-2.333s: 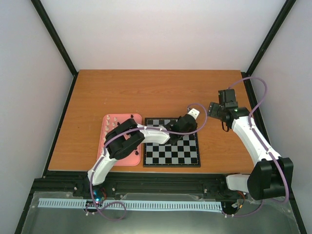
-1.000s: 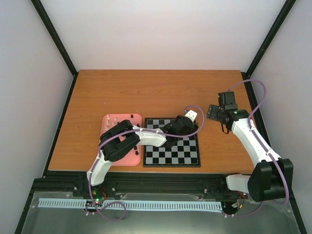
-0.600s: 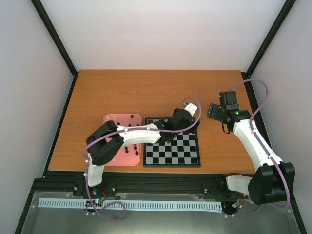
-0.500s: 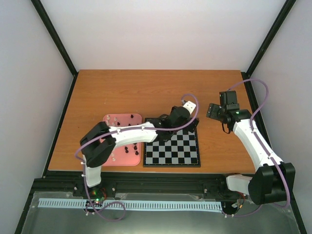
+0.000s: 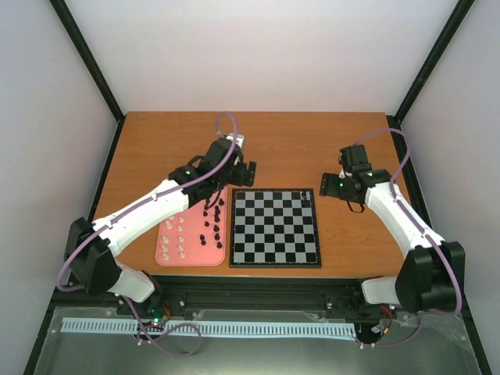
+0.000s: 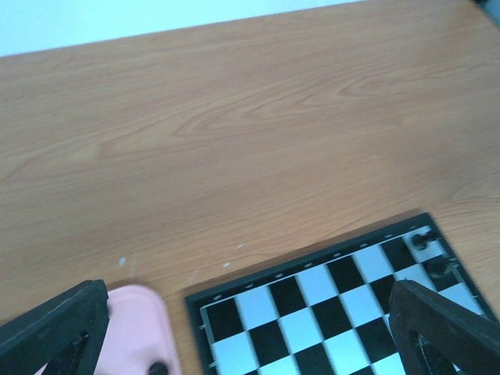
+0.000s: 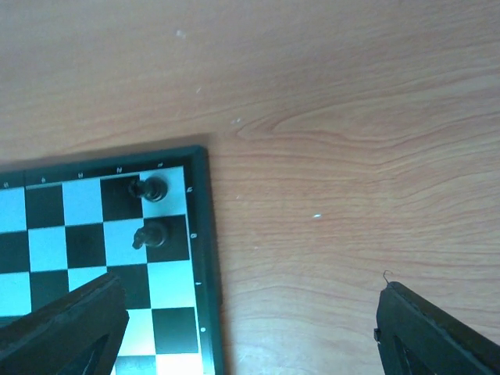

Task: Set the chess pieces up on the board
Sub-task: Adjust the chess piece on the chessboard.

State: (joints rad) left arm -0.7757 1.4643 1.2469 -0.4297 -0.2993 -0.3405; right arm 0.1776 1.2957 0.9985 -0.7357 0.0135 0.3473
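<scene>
Left hand (image 5: 239,175) at full spread, empty.

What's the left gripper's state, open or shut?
Open. Left wrist view: the left gripper has its fingers at opposite frame edges, only table, tray and board between them; nothing held.

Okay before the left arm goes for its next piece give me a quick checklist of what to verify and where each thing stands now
1. Left hand open, nothing between its fingers: ok.
2. Right hand open and empty: ok.
3. Right hand off the board, beside its far right corner: ok.
4. Two black pieces on the board's far right squares: ok; centred, cannot tell.
5. Spare pieces on the pink tray to pick: ok.
6. Left hand lined up over a spare piece: not ok, it faces the table beyond the tray's far end.
</scene>
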